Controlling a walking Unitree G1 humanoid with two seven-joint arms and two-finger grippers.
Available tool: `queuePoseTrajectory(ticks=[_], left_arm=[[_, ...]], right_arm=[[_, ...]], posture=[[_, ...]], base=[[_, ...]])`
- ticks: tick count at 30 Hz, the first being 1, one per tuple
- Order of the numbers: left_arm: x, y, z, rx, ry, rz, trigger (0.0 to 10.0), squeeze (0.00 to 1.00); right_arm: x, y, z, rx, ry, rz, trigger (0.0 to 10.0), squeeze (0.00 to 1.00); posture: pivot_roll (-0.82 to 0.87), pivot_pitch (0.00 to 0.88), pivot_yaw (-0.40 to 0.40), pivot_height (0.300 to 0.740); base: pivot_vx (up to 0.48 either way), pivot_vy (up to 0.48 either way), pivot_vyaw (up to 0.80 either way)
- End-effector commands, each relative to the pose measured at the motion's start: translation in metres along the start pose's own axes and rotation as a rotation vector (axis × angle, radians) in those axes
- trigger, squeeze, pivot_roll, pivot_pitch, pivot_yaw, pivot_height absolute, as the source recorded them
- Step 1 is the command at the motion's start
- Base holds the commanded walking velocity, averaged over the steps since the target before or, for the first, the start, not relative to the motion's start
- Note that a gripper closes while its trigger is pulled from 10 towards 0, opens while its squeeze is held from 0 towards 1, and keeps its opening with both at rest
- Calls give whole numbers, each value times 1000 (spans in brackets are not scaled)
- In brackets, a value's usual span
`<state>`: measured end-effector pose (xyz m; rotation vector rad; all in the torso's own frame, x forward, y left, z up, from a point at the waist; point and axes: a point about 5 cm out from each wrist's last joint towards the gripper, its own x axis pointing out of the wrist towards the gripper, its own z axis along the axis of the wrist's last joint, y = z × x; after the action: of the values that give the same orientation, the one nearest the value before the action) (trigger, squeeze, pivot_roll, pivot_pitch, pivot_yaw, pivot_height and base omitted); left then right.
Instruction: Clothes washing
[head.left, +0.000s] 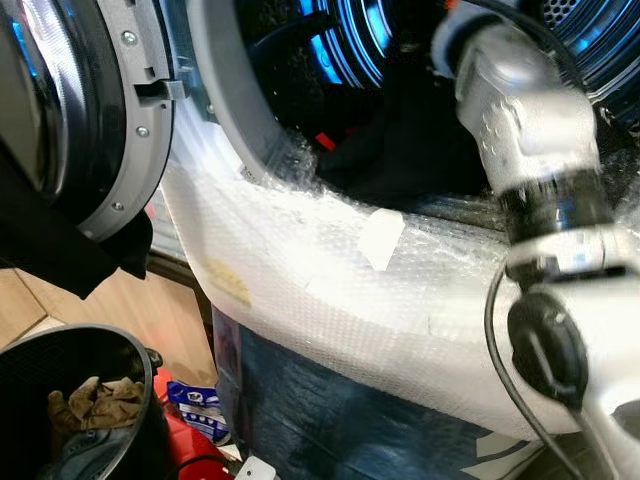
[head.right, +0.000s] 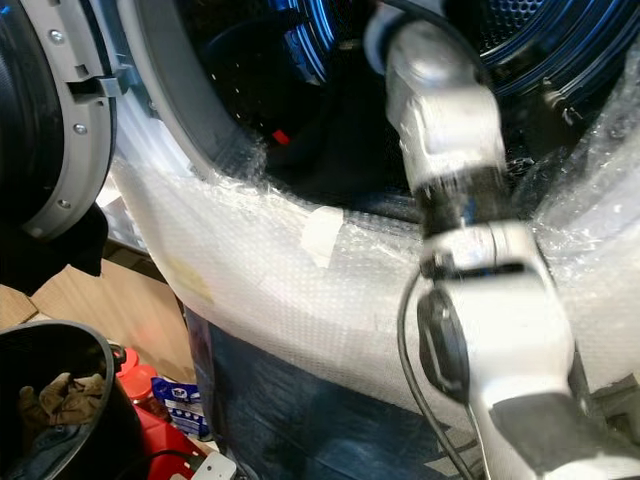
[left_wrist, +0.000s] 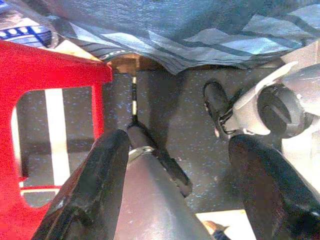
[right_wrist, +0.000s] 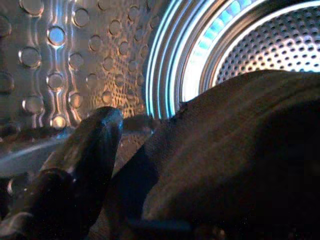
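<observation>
Dark cloth (right_wrist: 235, 160) lies in the drum (right_wrist: 75, 65), pressed against the right tool (right_wrist: 75, 170); can't tell if it's pinching. Left tool (left_wrist: 170, 190) hangs spread, idle. Risk: cloth drags back out, snagging on the bubble wrap (head.left: 330, 290).

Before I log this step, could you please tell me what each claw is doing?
Left claw: open, empty, hanging low over the floor.
Right claw: inside the drum against a dark garment; grip cannot be told.
</observation>
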<state>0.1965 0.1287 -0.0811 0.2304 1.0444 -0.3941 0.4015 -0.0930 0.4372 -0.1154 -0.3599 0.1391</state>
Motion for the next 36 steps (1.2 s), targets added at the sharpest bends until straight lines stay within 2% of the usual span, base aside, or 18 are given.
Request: queuePoseTrajectory(ticks=[1, 3, 6, 10, 12, 13, 15, 17, 18, 19, 20, 22, 24, 26, 29, 34, 36], left_arm=[[0, -3, -7, -16, 22, -4, 10000, 0], [0, -3, -8, -22, 23, -2, 10000, 0], [0, -4, -9, -13, 24, -1, 10000, 0], [0, -3, -9, -4, 23, 4, 10000, 0], [0, -2, -8, -9, 20, 8, 10000, 0], [0, -2, -8, -9, 20, 8, 10000, 0], [0, -2, -6, -9, 18, 7, 10000, 0], [0, -2, -6, -9, 18, 7, 10000, 0], [0, -2, -6, -3, 18, 4, 10000, 0], [0, -2, -6, 3, 18, 3, 10000, 0], [0, -3, -5, 19, 20, -4, 10000, 0], [0, -3, -4, 35, 22, -8, 10000, 0], [0, -3, -4, 38, 22, -8, 10000, 0], [0, -2, -4, 36, 22, -4, 10000, 0], [0, -2, -5, 33, 25, -2, 10000, 0], [0, -3, -5, 43, 26, -5, 10000, 0], [0, -4, -4, 54, 26, -10, 10000, 0]], right_arm=[[1, -8, 10, -18, -32, -36, 10000, 0], [2, -12, 15, -42, -38, -65, 10000, 0], [3, -19, 46, -122, -113, -175, 10000, 0], [3, -21, 51, -117, -124, -208, 10000, 0], [6, -14, 20, -121, -8, -154, 10000, 0], [6, -14, 20, -121, -8, -154, 10000, 0], [6, -9, -9, -135, 90, -105, 10000, 0], [6, -9, -9, -135, 90, -105, 10000, 0], [5, -7, -19, -130, 125, -87, 10000, 0], [5, -6, -26, -108, 148, -76, 10000, 0], [4, -2, -32, -42, 174, -56, 10000, 0], [4, 4, -35, 27, 190, -24, 10000, 0], [4, 6, -35, 33, 193, -19, 10000, 0], [4, 4, -34, -9, 206, -4, 10000, 0], [3, 3, -37, 26, 263, 31, 10000, 0], [2, 3, -38, 23, 251, 47, 10000, 0], [1, 4, -48, 70, 278, 52, 10000, 0]], posture=[[-89, 0, -91, 740], [-86, 0, -95, 740], [-59, 0, -114, 740], [-47, 0, -115, 740], [-57, 0, -104, 740], [-57, 0, -104, 740], [-71, 0, -94, 740], [-71, 0, -94, 740], [-73, 0, -93, 740], [-76, 0, -88, 740], [-93, 0, -75, 740], [-99, 0, -66, 740], [-103, 0, -60, 740], [-106, 0, -55, 740], [-107, 0, -52, 740], [-103, 0, -49, 740], [-108, 0, -44, 740]], base=[[0, 0, 0], [0, 0, 0], [0, 0, 0], [0, 0, 0], [0, 0, 0], [0, 0, 0], [0, 0, 0], [0, 0, 0], [0, 0, 0], [0, 0, 0], [0, 0, 0], [0, 0, 0], [0, 0, 0], [0, 0, 0], [0, 0, 0], [0, 0, 0], [0, 0, 0]])
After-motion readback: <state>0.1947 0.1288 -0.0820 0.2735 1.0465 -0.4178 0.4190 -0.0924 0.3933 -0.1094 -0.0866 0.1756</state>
